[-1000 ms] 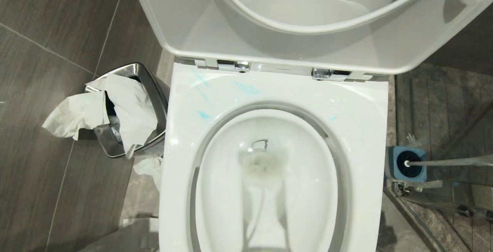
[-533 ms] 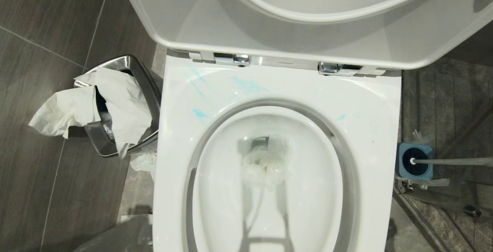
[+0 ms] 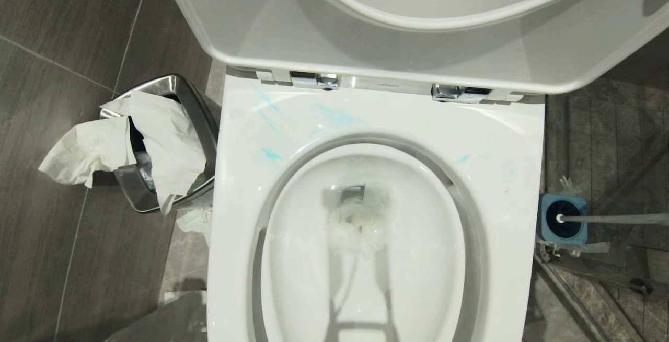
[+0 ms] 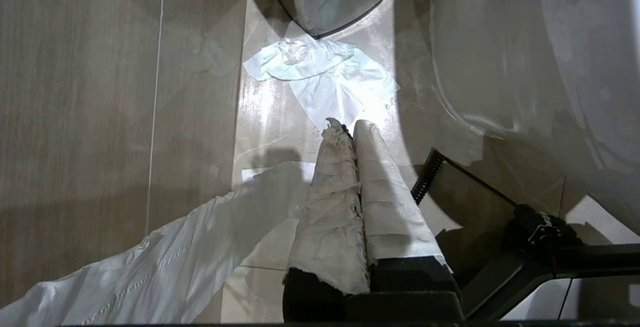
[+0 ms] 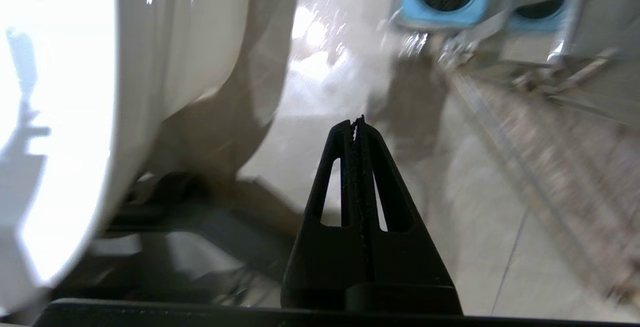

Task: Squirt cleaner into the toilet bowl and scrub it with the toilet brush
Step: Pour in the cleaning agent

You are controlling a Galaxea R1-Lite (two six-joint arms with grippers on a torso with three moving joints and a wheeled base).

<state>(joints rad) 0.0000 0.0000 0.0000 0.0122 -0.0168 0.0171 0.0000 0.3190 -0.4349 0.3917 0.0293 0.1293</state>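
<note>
- Head view: toilet bowl [image 3: 502, 138] centred, seat and lid raised; cleaner [image 3: 270, 154] appears as thin blue smears on the rear rim
- Toilet brush [image 3: 606, 219] sits in the blue holder [image 3: 549, 229] on the floor, right of the bowl
- Steel waste bin [image 3: 201, 117], stuffed with paper [image 3: 99, 148], stands just beside the bowl's left side
- Left claw [image 4: 347, 127]: tissue-wrapped fingers together, over a tissue [image 4: 325, 74] on the floor
- Right claw [image 5: 357, 124]: fingers together, holding nothing, low beside the bowl, aimed toward the holder

Toilet bowl [image 3: 376, 216] dead centre, lid [image 3: 418, 28] up behind it. Cleaner [image 3: 334, 116] smears on the rear rim. Waste bin [image 3: 162, 143] on the floor to its left, paper [image 3: 89, 151] hanging over the edge. Toilet brush [image 3: 611, 219] standing in its holder [image 3: 546, 216] on the right.
</note>
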